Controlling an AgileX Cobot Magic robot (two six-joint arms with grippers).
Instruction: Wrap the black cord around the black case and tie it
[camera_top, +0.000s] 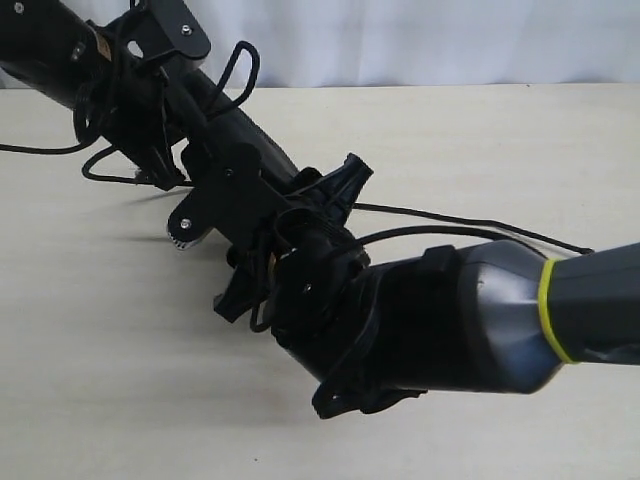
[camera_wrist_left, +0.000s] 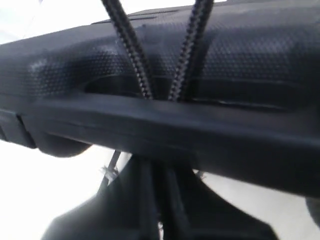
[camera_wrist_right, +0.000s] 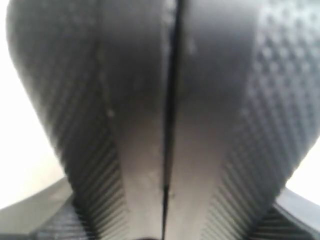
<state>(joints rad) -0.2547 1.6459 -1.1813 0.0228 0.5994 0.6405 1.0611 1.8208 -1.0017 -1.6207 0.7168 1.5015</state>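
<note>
Already done: two strands of the black cord cross the textured face of the black case and dive into its handle slot.
Left fingers: reaching in from 10 o'clock, pressed together below the handle bar, apparently clamped on the cord.
Case position: held up off the table, between the two grippers.
Right fingers: entering from 3 o'clock, pads well apart, most likely gripping the case.
Left to do: no knot shows, and slack trails toward 3 o'clock, so tightening and tying likely remain.
Hidden: the number of wraps, the cord's ends, the case's outline.
</note>
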